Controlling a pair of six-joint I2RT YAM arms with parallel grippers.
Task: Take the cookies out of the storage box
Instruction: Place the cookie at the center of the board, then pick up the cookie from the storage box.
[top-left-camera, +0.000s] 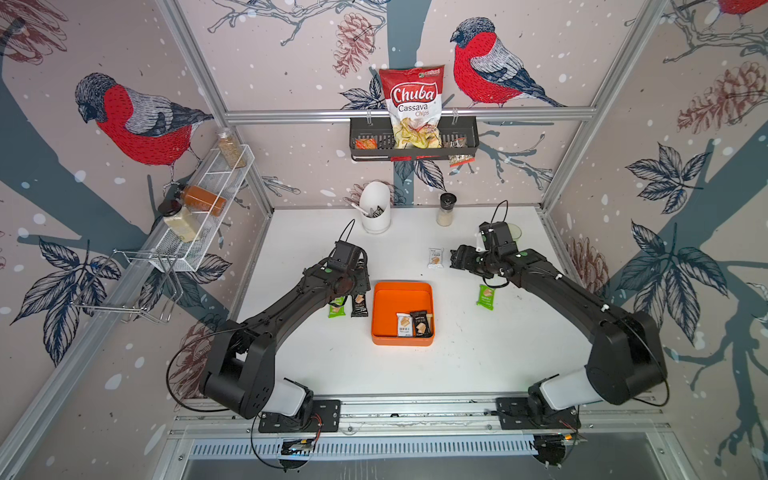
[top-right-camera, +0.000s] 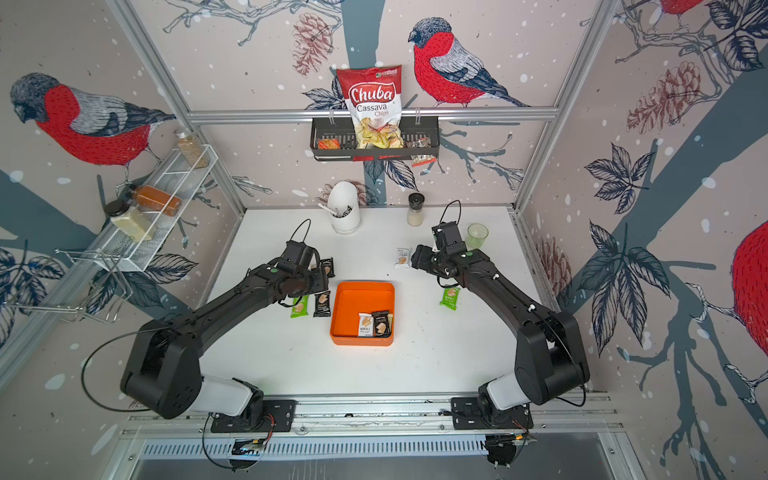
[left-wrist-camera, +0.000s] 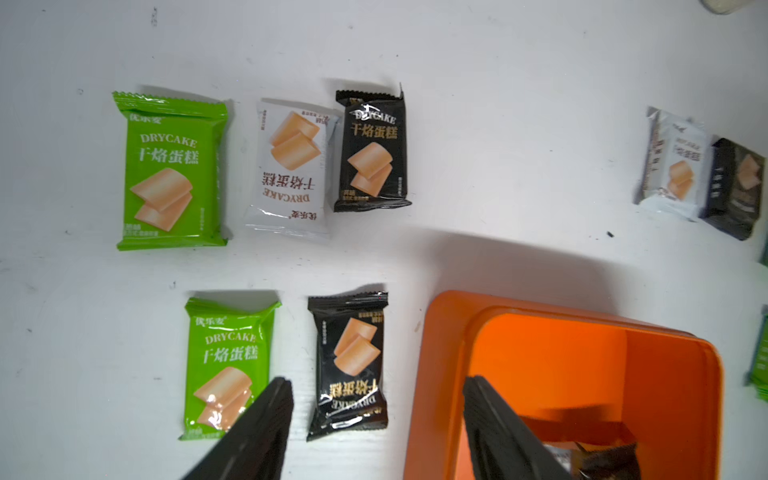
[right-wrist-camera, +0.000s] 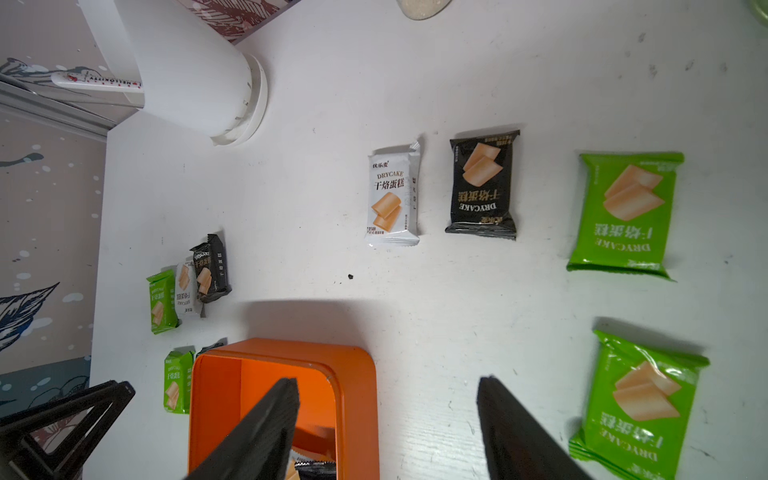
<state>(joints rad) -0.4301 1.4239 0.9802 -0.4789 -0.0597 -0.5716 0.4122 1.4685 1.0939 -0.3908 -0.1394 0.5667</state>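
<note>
The orange storage box (top-left-camera: 382, 307) sits mid-table in both top views. A white packet (top-left-camera: 404, 325) and a black packet (top-left-camera: 420, 323) of cookies lie in its near corner. Other cookies lie on the table: a green packet (left-wrist-camera: 226, 361) and a black one (left-wrist-camera: 351, 361) beside the box, three more (left-wrist-camera: 291, 166) farther off, and white (right-wrist-camera: 392, 195), black (right-wrist-camera: 484, 185) and green (right-wrist-camera: 627, 212) ones on the right side. My left gripper (left-wrist-camera: 378, 380) hangs open over the black packet and the box's left wall, holding nothing. My right gripper (right-wrist-camera: 388, 381) is open and empty beyond the box's far right corner.
A white utensil holder (top-left-camera: 375, 206) and a spice jar (top-left-camera: 446, 209) stand at the back of the table, and a green cup (top-right-camera: 477, 236) behind my right wrist. On the back wall hangs a black basket (top-left-camera: 469, 139) with a chips bag. A white wire rack (top-left-camera: 208, 203) lines the left wall.
</note>
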